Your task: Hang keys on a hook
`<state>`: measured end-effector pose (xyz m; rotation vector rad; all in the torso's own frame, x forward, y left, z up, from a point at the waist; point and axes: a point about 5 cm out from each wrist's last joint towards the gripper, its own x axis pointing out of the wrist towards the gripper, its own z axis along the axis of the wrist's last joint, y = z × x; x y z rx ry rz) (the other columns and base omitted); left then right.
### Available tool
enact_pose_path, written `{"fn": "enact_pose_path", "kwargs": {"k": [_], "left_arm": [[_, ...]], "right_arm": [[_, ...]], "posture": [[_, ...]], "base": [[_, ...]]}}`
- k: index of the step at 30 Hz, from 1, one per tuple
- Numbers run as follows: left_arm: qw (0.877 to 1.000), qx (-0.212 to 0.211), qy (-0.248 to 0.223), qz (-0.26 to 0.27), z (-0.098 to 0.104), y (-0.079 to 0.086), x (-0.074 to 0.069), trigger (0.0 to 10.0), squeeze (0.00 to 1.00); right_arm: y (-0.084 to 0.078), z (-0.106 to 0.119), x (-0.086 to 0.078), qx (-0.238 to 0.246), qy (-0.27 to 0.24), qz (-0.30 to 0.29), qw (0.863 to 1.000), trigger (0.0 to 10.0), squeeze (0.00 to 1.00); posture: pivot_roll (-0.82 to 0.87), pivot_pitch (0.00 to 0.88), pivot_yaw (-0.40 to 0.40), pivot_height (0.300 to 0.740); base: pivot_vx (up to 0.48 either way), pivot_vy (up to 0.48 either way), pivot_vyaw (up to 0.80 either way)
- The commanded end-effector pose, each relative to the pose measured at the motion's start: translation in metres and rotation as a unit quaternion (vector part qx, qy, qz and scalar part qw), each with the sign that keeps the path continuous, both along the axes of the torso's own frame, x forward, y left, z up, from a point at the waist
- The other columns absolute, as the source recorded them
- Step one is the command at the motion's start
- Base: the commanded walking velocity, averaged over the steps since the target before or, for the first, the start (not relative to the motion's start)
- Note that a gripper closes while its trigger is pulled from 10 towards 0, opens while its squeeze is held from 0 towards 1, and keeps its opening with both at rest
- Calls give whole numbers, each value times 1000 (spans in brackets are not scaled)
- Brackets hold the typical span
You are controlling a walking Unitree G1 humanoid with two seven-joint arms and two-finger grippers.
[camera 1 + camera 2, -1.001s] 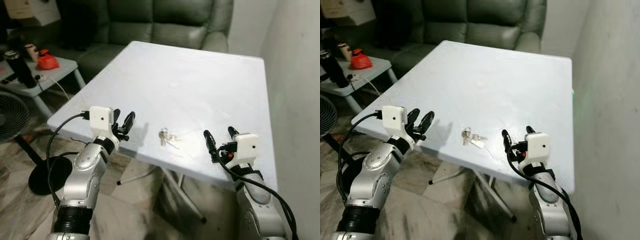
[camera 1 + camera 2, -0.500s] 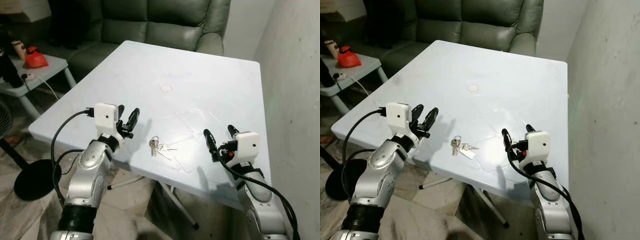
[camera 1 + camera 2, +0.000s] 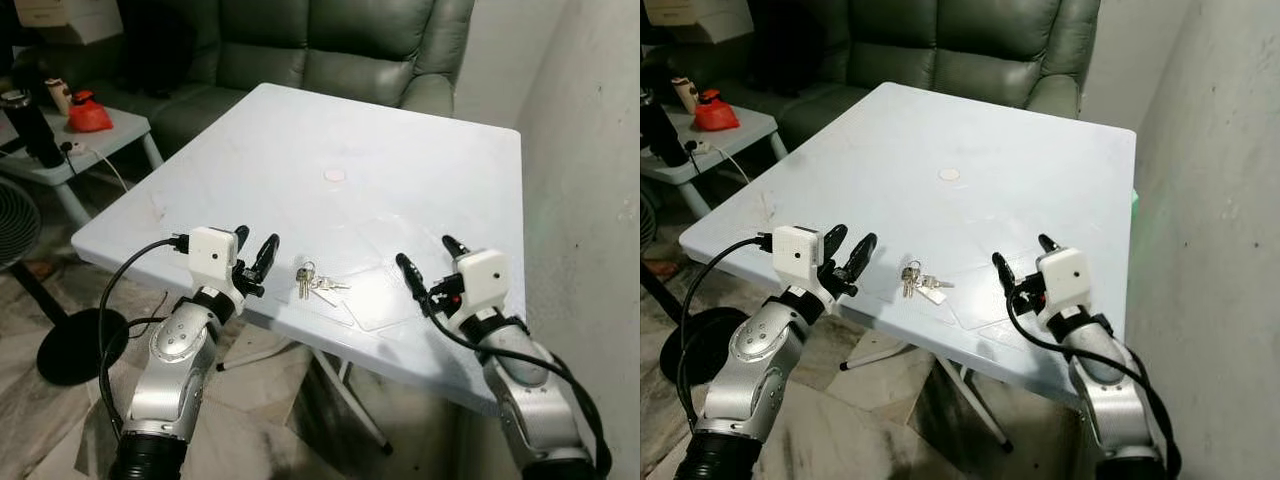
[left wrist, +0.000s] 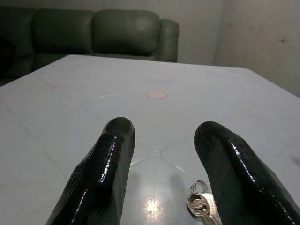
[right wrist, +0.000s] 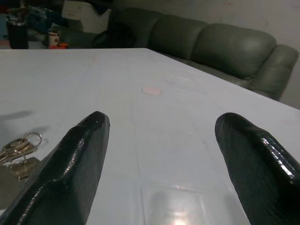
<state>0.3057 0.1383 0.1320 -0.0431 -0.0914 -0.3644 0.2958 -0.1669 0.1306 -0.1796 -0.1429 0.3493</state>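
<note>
While the keys (image 3: pixel 312 283) lie near the white table's (image 3: pixel 400 170) near edge, both grippers flank them. The left gripper (image 3: pixel 254 252) and right gripper (image 3: pixel 424 264) hover with fingers spread wide, holding nothing.

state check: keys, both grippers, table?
keys: flat on the table near its front edge, untouched, between the two grippers
left gripper: fingers open, empty, just left of the keys
right gripper: fingers open, empty, right of the keys
table: white, upright, small round mark mid-top
</note>
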Motion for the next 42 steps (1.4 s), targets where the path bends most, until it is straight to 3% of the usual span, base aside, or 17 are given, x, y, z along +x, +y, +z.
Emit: {"fn": "enact_pose_path", "kwargs": {"k": [1, 14, 31, 42], "left_arm": [[1000, 6, -13, -1, 5, 2, -1, 10000, 0], [1000, -11, -3, 1, 5, 4, 0, 10000, 0], [1000, -22, -2, 7, 9, 6, 4, 10000, 0], [1000, -24, -5, 8, 11, 6, 7, 10000, 0]], "right_arm": [[2, 2, 3, -3, -4, 9, 1000, 10000, 0], [1, 3, 5, 21, -8, -2, 1000, 10000, 0], [-2, -2, 2, 28, 9, -25, 999, 10000, 0], [-3, -2, 3, 29, 12, -28, 999, 10000, 0]], "posture": [[-8, 59, -13, 740], [-14, 64, -8, 740], [-19, 65, -3, 740], [-17, 58, -6, 740]], "base": [[0, 0, 0], [0, 0, 0], [0, 441, 0], [0, 480, -739]]}}
